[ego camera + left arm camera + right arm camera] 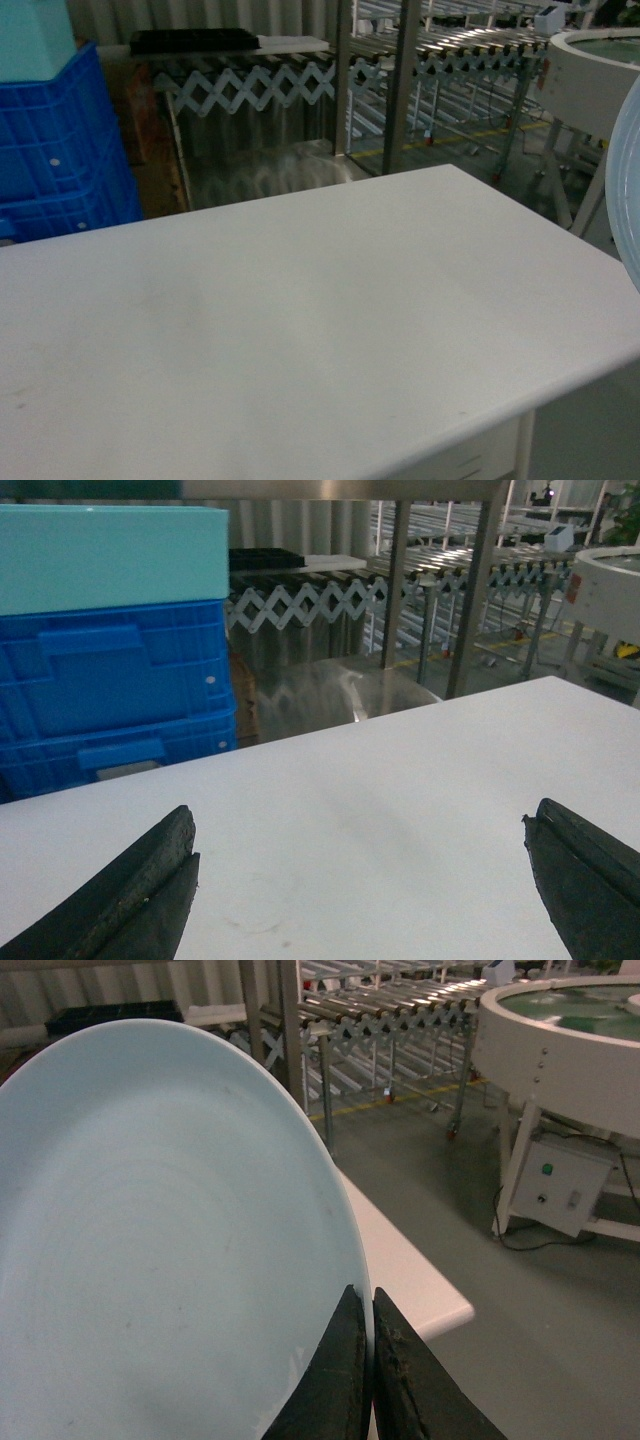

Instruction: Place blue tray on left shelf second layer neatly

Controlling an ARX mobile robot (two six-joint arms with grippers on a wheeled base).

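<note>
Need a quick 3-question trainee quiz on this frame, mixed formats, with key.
1. True or false: the right gripper is pinching the rim of the blue tray.
2. The left gripper is: A) open over the white table, B) shut on a crate, C) holding the tray.
3. Fill in: in the head view, the tray shows at the ___ edge of the picture.

Key: 1 true; 2 A; 3 right.
</note>
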